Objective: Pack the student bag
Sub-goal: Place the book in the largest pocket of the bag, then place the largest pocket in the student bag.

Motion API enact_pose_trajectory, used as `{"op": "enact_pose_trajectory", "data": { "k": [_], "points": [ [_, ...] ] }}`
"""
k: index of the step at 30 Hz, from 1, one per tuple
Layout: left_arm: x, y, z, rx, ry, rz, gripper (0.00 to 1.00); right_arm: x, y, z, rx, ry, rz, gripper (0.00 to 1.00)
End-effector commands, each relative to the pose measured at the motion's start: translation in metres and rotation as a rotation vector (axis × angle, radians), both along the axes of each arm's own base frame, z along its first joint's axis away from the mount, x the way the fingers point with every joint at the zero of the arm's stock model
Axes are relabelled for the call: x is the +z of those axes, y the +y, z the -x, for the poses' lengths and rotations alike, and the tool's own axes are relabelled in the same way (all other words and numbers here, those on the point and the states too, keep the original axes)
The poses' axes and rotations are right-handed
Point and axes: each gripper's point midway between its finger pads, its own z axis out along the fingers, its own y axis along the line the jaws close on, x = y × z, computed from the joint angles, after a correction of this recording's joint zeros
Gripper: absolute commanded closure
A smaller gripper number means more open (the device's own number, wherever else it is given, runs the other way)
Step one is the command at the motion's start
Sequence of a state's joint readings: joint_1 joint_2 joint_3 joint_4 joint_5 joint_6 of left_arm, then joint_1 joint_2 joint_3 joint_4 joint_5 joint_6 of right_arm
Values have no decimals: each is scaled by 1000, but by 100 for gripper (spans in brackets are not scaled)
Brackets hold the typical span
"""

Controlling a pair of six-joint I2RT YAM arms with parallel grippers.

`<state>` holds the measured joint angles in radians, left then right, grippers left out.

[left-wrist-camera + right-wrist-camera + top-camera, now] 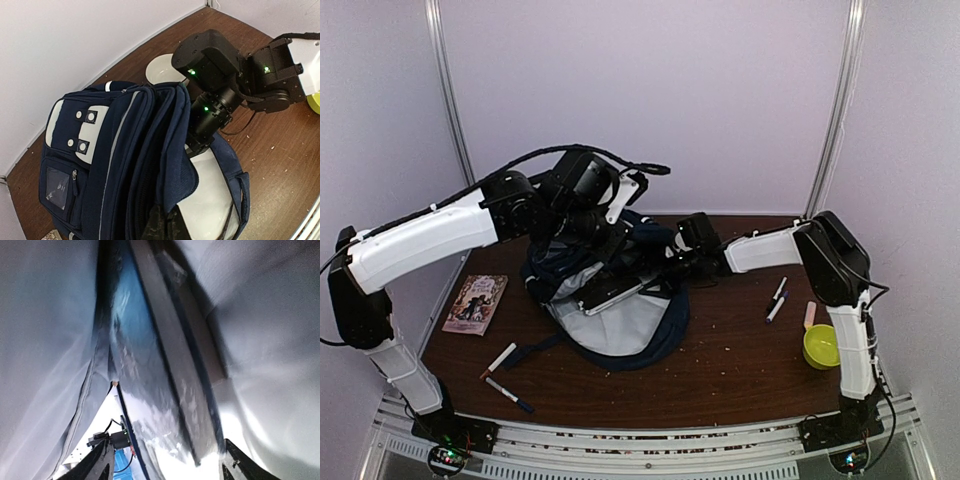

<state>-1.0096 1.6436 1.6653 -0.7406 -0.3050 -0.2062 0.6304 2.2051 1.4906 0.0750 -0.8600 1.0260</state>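
Observation:
The navy student bag [665, 330] lies open mid-table, with its pale grey lining [620, 328] showing. My left gripper [582, 225] is at the bag's far top edge. In the left wrist view [165, 224] it is shut on the navy flap [200, 165] and holds it up. My right gripper [672, 262] reaches into the opening from the right [197, 147]. In the right wrist view its fingers [100, 465] stand wide apart inside the grey lining. A flat blue-edged book [170, 365] lies ahead between them and also shows from above [615, 292].
A picture book [475, 303] lies at the left, with two markers [501, 358] near the front left. Pens [776, 300], a pink stick [809, 315] and a green bowl [820, 346] lie at the right. A white plate [162, 67] sits behind the bag.

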Motion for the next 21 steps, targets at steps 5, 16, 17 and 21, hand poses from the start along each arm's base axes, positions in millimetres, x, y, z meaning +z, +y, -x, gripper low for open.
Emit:
{"op": "enact_pose_trajectory", "data": {
  "k": [5,16,17,21],
  "points": [
    [34,-10,2,-1,-59,149,100,40,-28,45,44,-48,-23,29],
    [-33,-19,27,-88,137,98,95,28,-153,50,23,-199,206,28],
    [-39,-23,32,-110,165,102,85,36,-161,46,-6,-230,198,28],
    [-38,-8,38,-84,179,113,44,63,-179,34,-65,-330,180,29]
  ]
}}
